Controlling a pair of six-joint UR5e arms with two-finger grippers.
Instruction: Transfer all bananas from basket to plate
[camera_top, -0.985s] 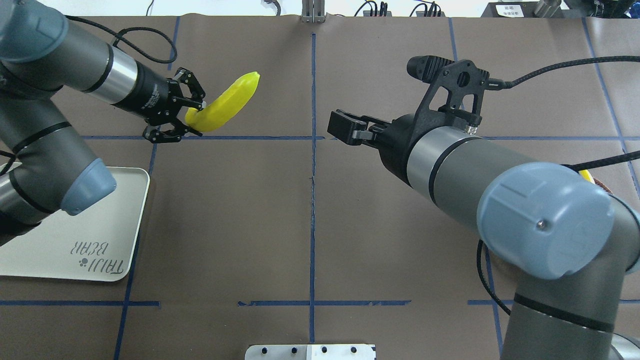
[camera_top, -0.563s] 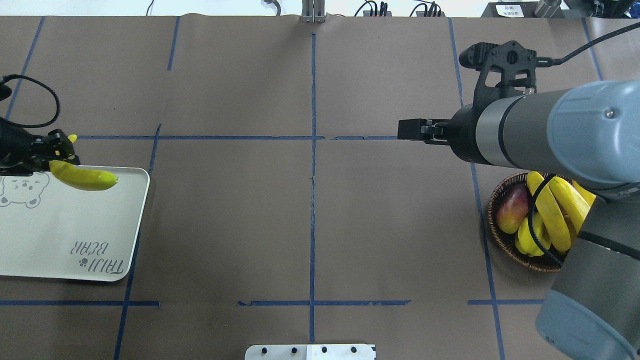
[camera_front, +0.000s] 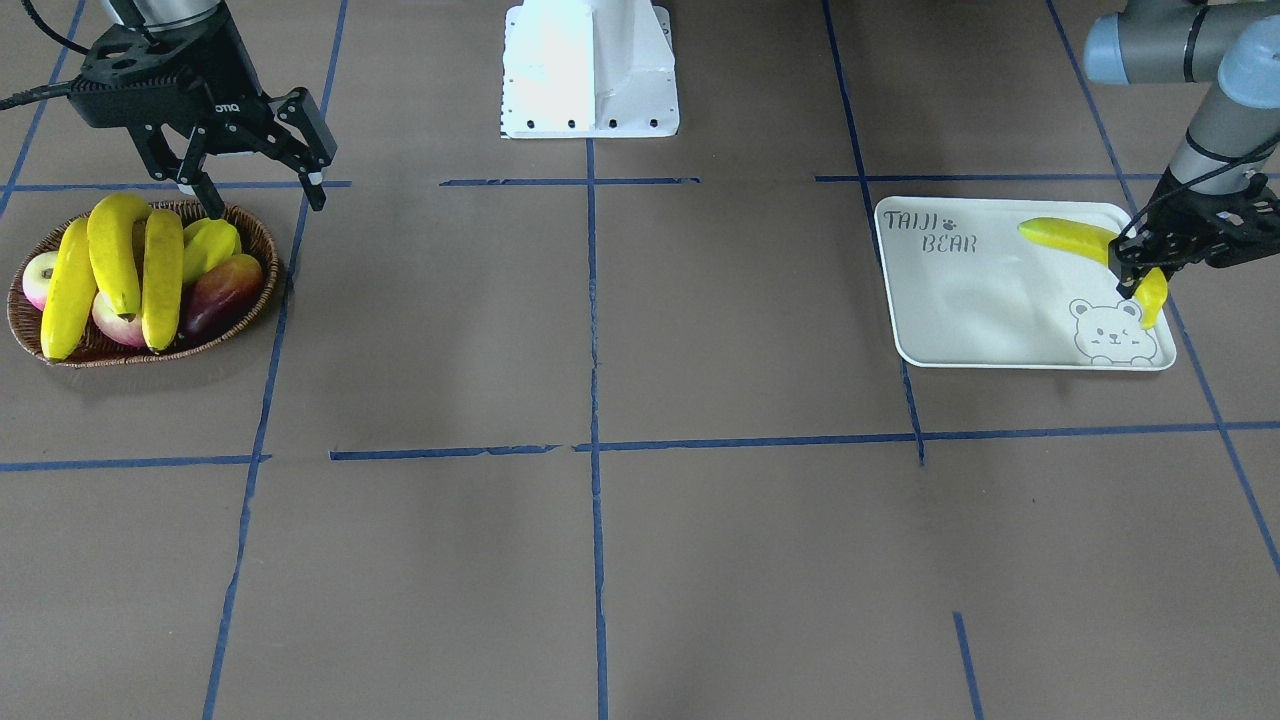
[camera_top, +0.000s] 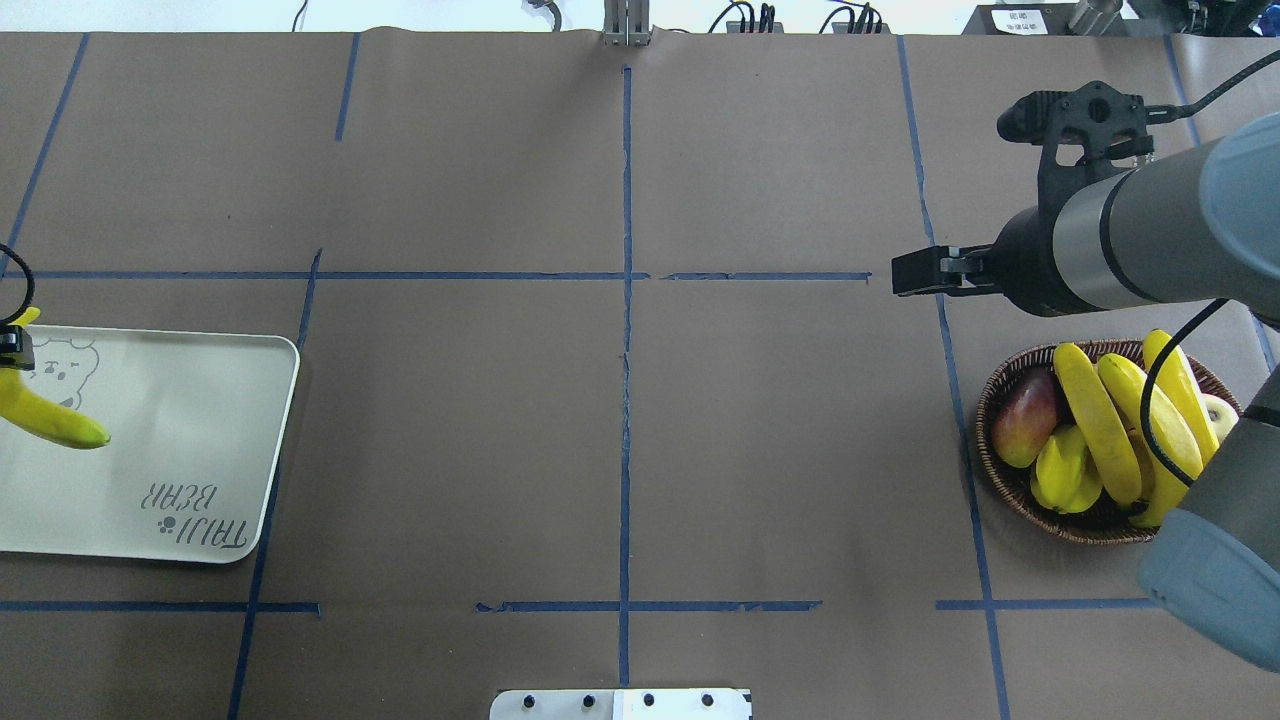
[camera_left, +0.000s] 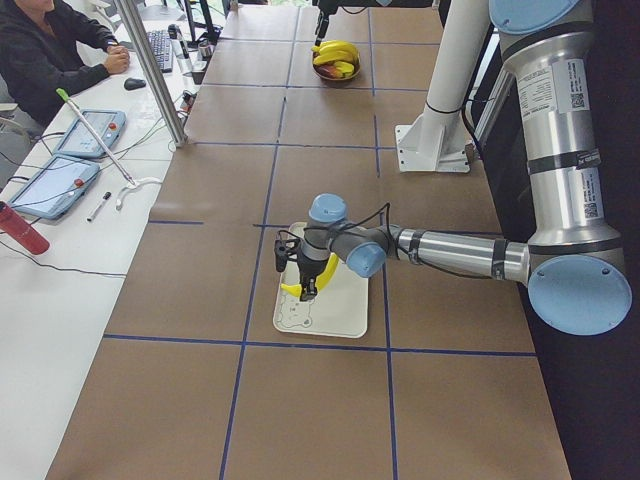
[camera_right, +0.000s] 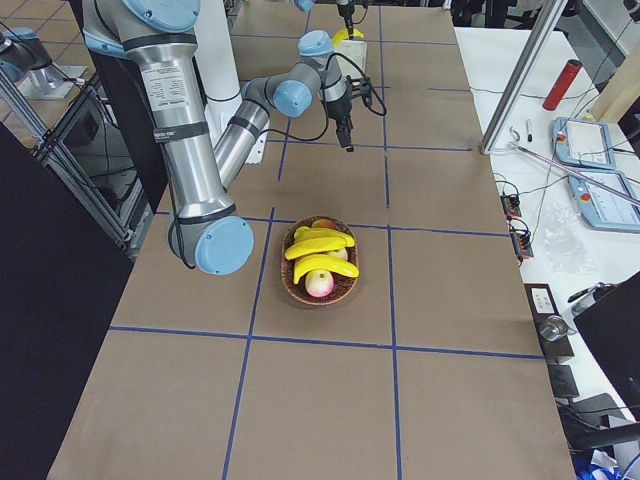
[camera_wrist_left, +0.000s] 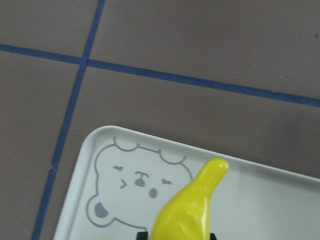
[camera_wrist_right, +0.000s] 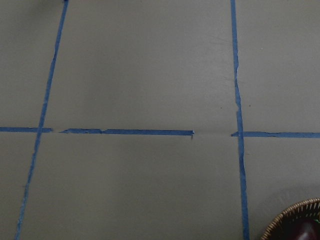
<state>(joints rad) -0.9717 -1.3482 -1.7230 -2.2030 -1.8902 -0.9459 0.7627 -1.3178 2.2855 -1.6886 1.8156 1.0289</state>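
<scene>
One banana (camera_front: 1065, 238) held over the plate (camera_front: 960, 320); three bananas (camera_front: 162, 270) in the basket (camera_front: 262, 240).
Left jaws clamp it over the plate's bear corner, near the left end of the bench (camera_front: 700, 330). Right jaws stand apart above the basket's rim near the right end. Apples (camera_front: 112, 322) and a mango (camera_front: 222, 292) crowd the basket; wide bench separates it from the plate.

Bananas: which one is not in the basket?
The banana clamped in the left gripper over the plate. The other three bananas lie piled in the basket at the far end of the table.
</scene>
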